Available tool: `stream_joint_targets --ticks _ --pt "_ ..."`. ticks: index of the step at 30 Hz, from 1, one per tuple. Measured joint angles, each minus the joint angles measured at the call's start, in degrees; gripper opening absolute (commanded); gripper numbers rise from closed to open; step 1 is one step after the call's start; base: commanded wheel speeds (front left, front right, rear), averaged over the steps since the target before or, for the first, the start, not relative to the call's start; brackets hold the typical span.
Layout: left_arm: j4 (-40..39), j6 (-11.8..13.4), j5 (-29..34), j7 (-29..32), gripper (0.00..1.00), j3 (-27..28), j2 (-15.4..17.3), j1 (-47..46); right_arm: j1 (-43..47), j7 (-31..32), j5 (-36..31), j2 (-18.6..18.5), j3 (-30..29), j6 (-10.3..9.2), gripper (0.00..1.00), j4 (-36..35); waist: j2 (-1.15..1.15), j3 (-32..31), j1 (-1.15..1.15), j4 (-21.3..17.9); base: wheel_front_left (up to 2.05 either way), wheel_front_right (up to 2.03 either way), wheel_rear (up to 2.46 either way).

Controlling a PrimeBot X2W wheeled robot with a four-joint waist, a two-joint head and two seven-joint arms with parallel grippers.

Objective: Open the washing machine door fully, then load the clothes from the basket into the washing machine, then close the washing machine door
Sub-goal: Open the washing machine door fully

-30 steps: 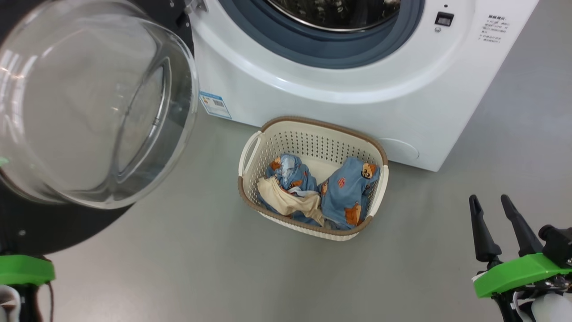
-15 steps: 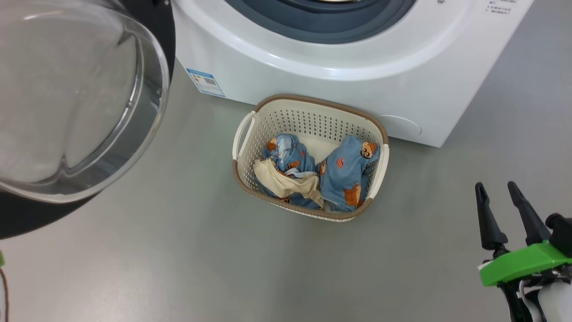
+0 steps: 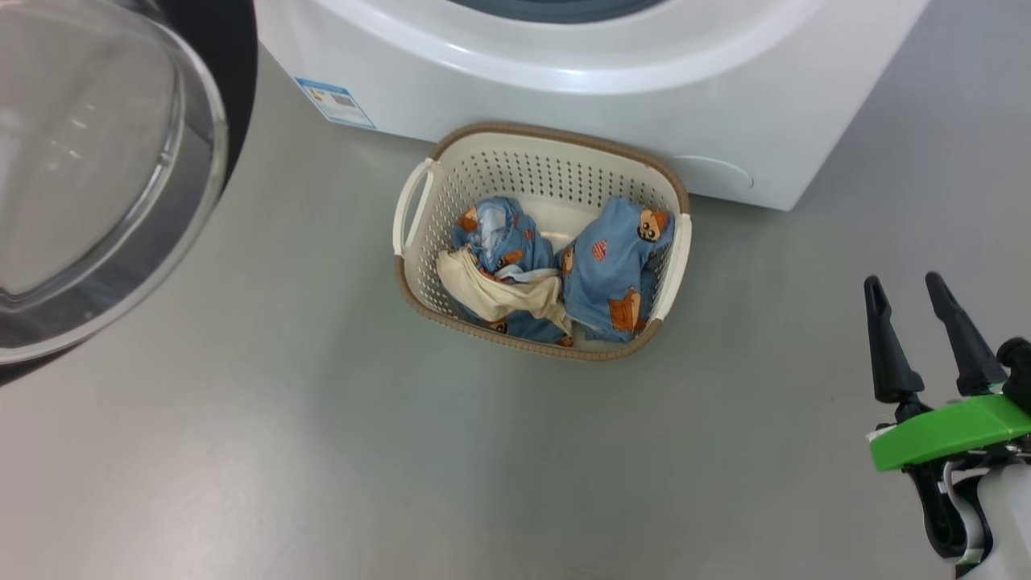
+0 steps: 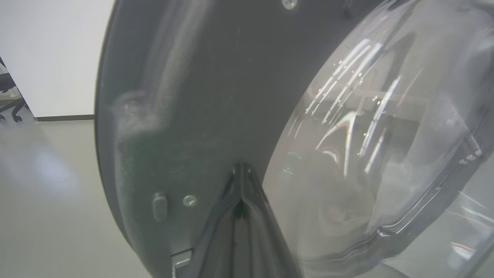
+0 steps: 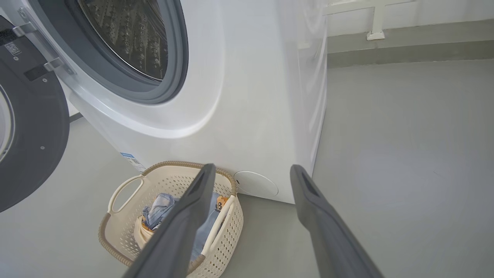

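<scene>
The right gripper [image 3: 902,280] has 2 long black tapered fingers [image 3: 890,354] fixed on a bright green plastic bracket [image 3: 942,431]. Below it are a smooth white forearm shell [image 3: 1007,515] and black looped cables [image 3: 938,503]. The left gripper [image 4: 241,172] has 2 dark grey fingers with thin tips.

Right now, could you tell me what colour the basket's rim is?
The rim is brown, clearest in the head view.

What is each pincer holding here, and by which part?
Nothing is held. The left pincer is shut, its tips at the dark inner rim of the washing machine door; the right pincer stands open and empty.
</scene>
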Motion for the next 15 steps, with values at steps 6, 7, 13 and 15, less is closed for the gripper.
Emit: stream_joint_targets --ticks 6,7,13,15 --pt "1.1 0.0 0.0 0.0 0.0 1.5 0.5 -2.5 -1.2 -0.2 -0.3 -0.2 0.0 0.0 1.0 -0.5 0.0 2.1 0.0 -0.5 0.0 0.0 0.0" --pt "1.2 0.0 0.0 0.0 0.0 1.7 0.5 -2.6 -1.3 -0.2 -0.3 -0.2 0.0 0.0 1.0 -0.5 0.0 2.3 0.0 -0.5 0.0 0.0 0.0" --pt "1.8 0.0 0.0 0.0 0.0 2.0 0.3 -3.3 -1.4 -0.2 -0.3 -0.1 0.1 0.0 1.0 -0.5 0.0 2.3 0.0 -0.8 0.0 0.0 0.0" --pt "1.5 0.0 0.0 0.0 0.0 1.9 0.0 -3.3 -1.4 -0.2 -0.3 -0.1 0.1 0.0 1.0 -0.5 0.0 1.7 0.0 -0.7 0.0 0.0 0.0"
